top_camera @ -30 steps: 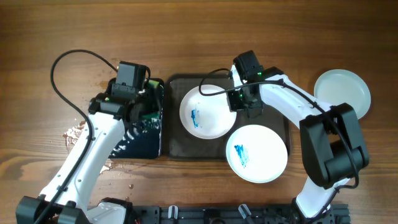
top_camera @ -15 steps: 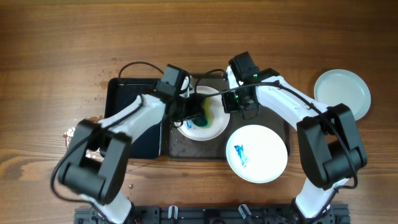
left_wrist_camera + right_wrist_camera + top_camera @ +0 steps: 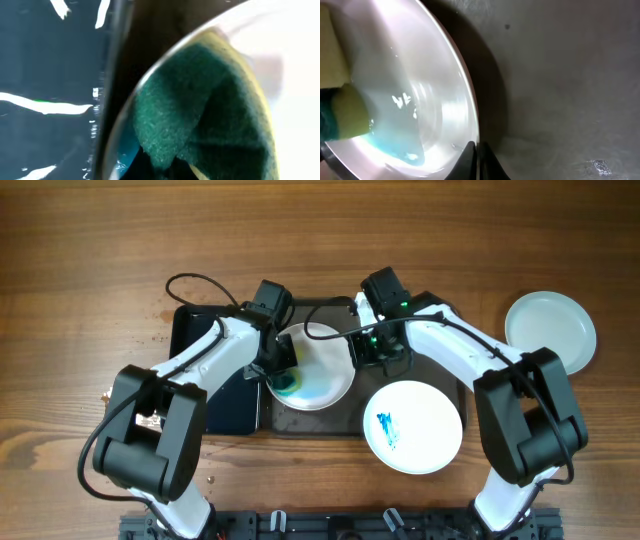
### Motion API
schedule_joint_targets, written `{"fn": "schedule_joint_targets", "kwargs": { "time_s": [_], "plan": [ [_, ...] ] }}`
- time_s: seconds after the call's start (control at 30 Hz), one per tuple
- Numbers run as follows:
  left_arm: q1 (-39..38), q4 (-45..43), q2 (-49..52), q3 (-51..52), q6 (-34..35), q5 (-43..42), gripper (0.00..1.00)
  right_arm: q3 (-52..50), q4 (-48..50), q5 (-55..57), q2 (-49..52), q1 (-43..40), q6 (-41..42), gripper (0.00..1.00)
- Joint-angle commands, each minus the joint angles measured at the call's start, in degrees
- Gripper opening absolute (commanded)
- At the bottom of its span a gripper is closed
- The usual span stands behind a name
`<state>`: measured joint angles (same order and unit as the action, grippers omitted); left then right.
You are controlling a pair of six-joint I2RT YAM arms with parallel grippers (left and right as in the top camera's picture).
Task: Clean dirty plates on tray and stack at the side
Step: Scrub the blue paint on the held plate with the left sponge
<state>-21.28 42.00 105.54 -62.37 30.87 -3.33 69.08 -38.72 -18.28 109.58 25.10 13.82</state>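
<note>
Left gripper [image 3: 283, 370] — fingers clenched on green sponge [image 3: 200, 115], pressed onto wet plate [image 3: 325, 365] at left end of tray [image 3: 320, 422]. Right gripper [image 3: 364, 353] pinches right rim of same plate, jaws nearly closed on it. Black basin [image 3: 232, 402] just beside tray's left side. Smeared plate [image 3: 413, 425] overlaps tray's near-right corner — clean plate [image 3: 550, 330] lies on table [image 3: 100, 240], well right.

Dark grey tray [image 3: 310, 420] lies flat, low rim all round. The wet plate [image 3: 325, 370] sits in its left half, filmed pale blue. The smeared plate [image 3: 420, 430] overhangs the tray's near right corner. The clean plate [image 3: 550, 330] lies well off right.
</note>
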Motion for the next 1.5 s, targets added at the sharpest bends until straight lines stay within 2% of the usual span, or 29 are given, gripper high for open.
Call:
{"fn": "schedule_joint_targets", "kwargs": {
  "time_s": [0.0,0.1,0.2,0.27,0.37,0.47,0.57,0.67,0.83,1.03,1.1,1.2,1.33,1.47],
  "plan": [
    [1.46,0.92,4.42,4.22,-5.66,7.5,0.04,0.09,-0.96,4.98,-0.42,-1.16,0.28,0.04],
    [-1.16,-4.9,4.42,4.15,-11.47,-14.21,0.04,0.09,-1.05,4.96,-0.44,-1.16,0.31,0.04],
    [-5.55,-11.23,4.42,4.15,-9.73,-32.57,0.04,0.09,-1.57,4.96,-0.44,-1.16,0.28,0.04],
    [-6.25,-13.6,4.42,4.15,-8.55,-36.74,0.04,0.09,-1.6,4.96,-0.42,-1.16,0.28,0.05],
    [-5.84,-18.8,4.42,4.17,-5.35,-37.51,0.04,0.09,-1.62,4.96,-0.42,-1.16,0.31,0.04],
    [-4.35,-29.55,4.42,4.17,1.18,-36.63,0.04,0.09,-1.9,4.94,-0.42,-1.16,0.31,0.05],
    [-1.92,-32.39,4.42,4.15,4.15,-25.75,0.04,0.09,-2.64,4.94,-0.42,-1.16,0.61,0.04],
    [1.66,-24.04,4.42,4.17,2.19,-18.78,0.04,0.09,-2.75,4.94,-0.42,-1.16,0.79,0.04],
    [1.29,-7.61,4.42,4.17,-3.78,-6.36,0.04,0.09,-2.73,4.96,-0.42,-1.16,0.72,0.04],
    [1.03,2.93,4.42,4.17,-5.42,3.1,0.04,0.09,-2.89,4.96,-0.42,-1.16,0.7,0.05],
    [0.74,4.44,4.42,4.17,-7.5,1.29,0.04,0.09,-2.91,4.96,-0.42,-1.16,0.72,0.05],
    [-2.01,0.81,4.42,4.15,-16.65,-18.84,0.04,0.09,-2.84,4.98,-0.42,-1.16,0.74,0.04],
    [-7.02,-10.69,4.42,4.17,-15.45,-40.26,0.04,0.09,-2.93,4.96,-0.42,-1.16,0.74,0.04],
    [-8.98,-19.23,4.42,4.17,-8.85,-42.21,0.04,0.09,-2.95,4.94,-0.42,-1.16,0.76,0.05]
  ]
}}
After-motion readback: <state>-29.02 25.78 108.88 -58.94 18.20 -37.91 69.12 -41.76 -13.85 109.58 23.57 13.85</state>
